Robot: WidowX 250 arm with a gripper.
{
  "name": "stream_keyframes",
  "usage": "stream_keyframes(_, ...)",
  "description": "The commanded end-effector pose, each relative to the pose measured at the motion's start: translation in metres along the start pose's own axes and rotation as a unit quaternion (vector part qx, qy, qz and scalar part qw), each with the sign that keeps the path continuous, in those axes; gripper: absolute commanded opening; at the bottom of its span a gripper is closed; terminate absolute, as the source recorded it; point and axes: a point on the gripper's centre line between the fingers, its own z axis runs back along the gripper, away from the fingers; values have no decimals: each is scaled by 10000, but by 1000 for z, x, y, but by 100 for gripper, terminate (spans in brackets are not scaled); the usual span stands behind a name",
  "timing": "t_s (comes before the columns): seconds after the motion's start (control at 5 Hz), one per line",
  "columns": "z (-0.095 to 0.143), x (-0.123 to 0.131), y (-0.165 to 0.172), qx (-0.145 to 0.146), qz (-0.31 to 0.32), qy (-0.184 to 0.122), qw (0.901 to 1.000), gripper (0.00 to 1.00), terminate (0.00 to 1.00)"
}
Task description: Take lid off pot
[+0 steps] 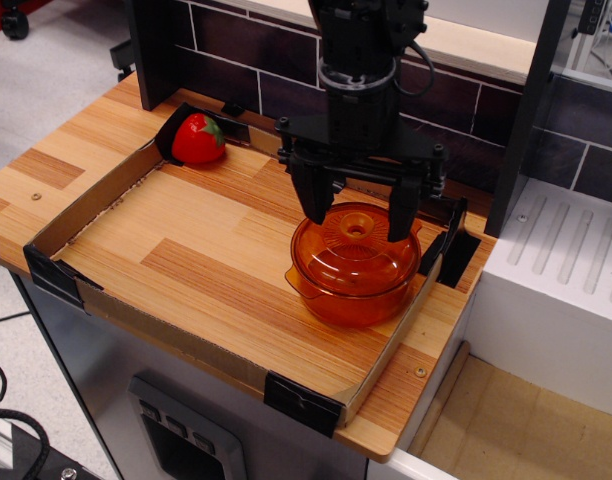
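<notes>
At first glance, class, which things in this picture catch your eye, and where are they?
The black hand hangs open over the orange lid, a finger on each side, on the pot at the tray's right end. A red strawberry sits in the far left corner.

The deep, round pot of translucent orange plastic [348,290] stood upright near the right end of the wooden board, close to the low cardboard edge on that side. 1 small side handle jutted from its left rim; its opposite side could not be made out. The shallow-domed lid of the same translucent orange plastic [354,245] sat level on the pot, closing it, its rim just inside the pot's wider rim. Fine ribs ran outward from the lid's centre, where a ring-shaped yellow-orange knob stood with a dark hole in its middle.
</notes>
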Motion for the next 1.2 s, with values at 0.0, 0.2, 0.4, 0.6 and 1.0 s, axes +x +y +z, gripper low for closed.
stream_keyframes(0.0, -3, 4, 0, 87, 20, -120, 9999, 100, 0)
stream_keyframes(0.2, -5, 3, 1, 107, 39, -144, 9998, 0, 0)
stream_keyframes(0.4, -7, 2, 1, 147, 42, -186, 9997, 0, 0)
stream_keyframes(0.6, -3, 5, 4, 120, 79, -203, 9997, 0, 0)
stream_keyframes(1.0, 49, 14, 11, -446, 251, -172, 9985, 0, 0)
